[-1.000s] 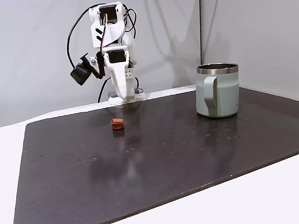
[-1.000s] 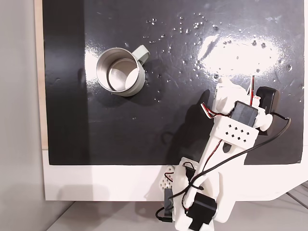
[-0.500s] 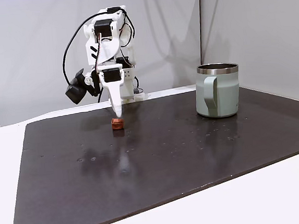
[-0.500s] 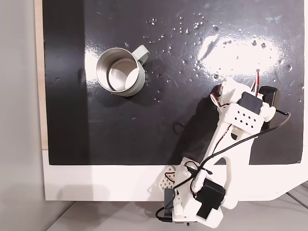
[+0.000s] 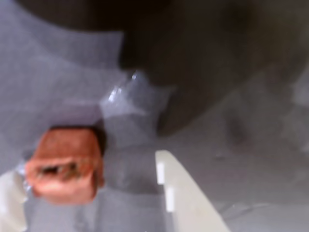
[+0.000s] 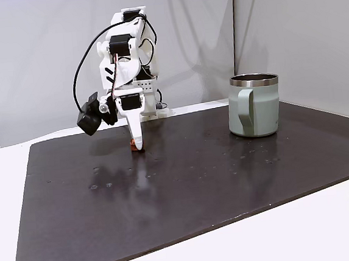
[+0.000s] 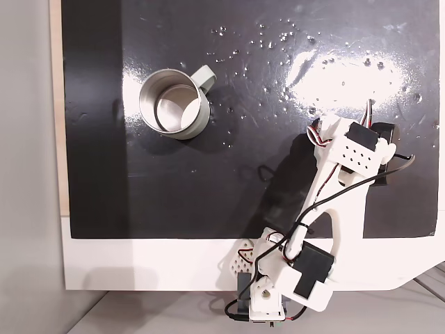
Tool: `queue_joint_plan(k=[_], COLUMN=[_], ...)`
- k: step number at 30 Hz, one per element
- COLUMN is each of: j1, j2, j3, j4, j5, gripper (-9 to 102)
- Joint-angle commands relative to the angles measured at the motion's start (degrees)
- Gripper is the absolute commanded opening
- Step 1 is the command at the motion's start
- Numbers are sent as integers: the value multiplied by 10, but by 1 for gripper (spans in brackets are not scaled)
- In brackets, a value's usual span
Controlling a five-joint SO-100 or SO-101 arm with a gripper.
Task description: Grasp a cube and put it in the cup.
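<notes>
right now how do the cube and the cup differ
Size: the cube is tiny, while the cup is far larger.
Colour and form: the cube is a reddish-brown block; the cup is a pale green cylinder with a handle and steel rim.
Place: the cube lies at the tool between its open fingers; the cup stands apart on the mat.
Both rest on the dark mat.

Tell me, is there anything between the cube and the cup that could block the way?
Nothing visible does. In the fixed side view, the cube lies at the tip of the hand, and the dark mat between it and the cup is bare. The fixed view from above shows the same open stretch.
</notes>
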Motion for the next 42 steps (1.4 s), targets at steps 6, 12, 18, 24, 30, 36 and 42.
queue_joint_plan(k=[6,12,18,24,30,36,42], j1=[-4,-2,5,7,4,-15,-45], j2=[-5,-8,-7,-5,18,110,223], j3=[-40,-40,-40,-40,-40,-40,-43], j4=[-10,-11,-11,-10,4,47,97], j5=[-4,-5,-10,-11,-10,-2,11], gripper=[27,18,9,6,6,6,6])
